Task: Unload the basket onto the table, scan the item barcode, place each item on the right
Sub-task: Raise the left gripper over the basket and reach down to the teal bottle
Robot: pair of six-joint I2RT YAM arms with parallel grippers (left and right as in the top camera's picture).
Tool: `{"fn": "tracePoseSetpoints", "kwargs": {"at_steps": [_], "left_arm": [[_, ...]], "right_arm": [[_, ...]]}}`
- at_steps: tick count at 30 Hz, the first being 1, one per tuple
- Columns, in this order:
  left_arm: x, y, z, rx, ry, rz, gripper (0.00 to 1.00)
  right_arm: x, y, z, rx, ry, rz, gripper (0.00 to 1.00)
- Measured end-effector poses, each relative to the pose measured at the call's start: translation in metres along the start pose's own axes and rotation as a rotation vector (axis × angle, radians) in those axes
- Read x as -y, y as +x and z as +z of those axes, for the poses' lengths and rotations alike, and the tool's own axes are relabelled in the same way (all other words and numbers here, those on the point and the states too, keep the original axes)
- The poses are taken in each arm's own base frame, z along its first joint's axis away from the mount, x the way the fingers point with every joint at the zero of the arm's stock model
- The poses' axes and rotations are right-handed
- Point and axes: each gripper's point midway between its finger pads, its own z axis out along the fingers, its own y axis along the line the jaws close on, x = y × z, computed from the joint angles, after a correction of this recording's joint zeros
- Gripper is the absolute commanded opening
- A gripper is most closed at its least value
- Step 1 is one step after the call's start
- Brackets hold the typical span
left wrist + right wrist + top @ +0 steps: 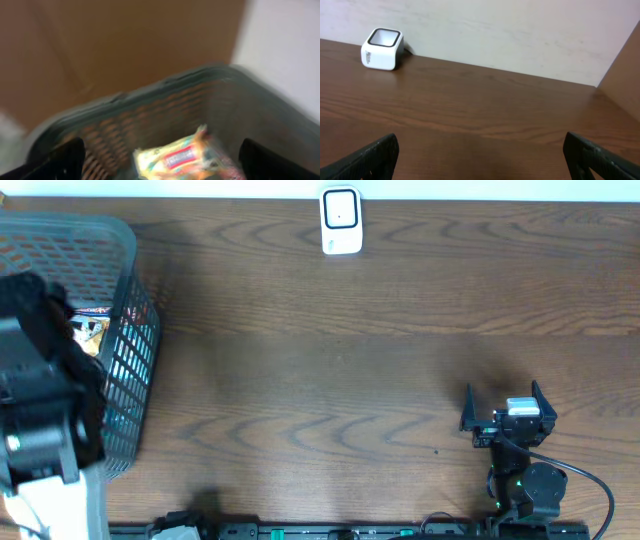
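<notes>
The snack packet (200,159) lies in the basket (150,97), far below our left pincer (167,167) — jaws wide, empty — long axis roughly finger to finger. Our right pincer (485,160), also open, sits well apart.

My left arm (40,380) covers much of the basket (125,255), which the overhead view's left edge also cuts off. Only a scrap of the packet (92,330) peeks past it. My left wrist camera is smeared: the packet's print is unreadable and its lower end cropped. Of my left fingers (60,160) and right fingers (370,155), only tips show at the bottom corners.
</notes>
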Motion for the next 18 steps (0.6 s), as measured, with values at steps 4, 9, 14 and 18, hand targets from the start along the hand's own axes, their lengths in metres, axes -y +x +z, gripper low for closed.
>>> {"fn": "tracePoseSetpoints", "kwargs": {"at_steps": [4, 9, 14, 18], "left_arm": [[-0.032, 0.03, 0.037, -0.134, -0.154, -0.101, 0.98], [-0.049, 0.075, 0.069, -0.349, -0.202, -0.228, 0.98], [-0.058, 0.132, 0.088, -0.598, -0.276, -0.331, 0.98], [-0.056, 0.162, 0.101, -0.717, -0.308, -0.38, 0.98]], "right_arm": [[0.0, 0.0, 0.0, 0.0, 0.0, 0.0, 0.99], [0.0, 0.0, 0.0, -0.001, 0.0, 0.0, 0.99], [0.0, 0.0, 0.0, -0.001, 0.0, 0.0, 0.99], [0.0, 0.0, 0.0, -0.001, 0.0, 0.0, 0.99]]}}
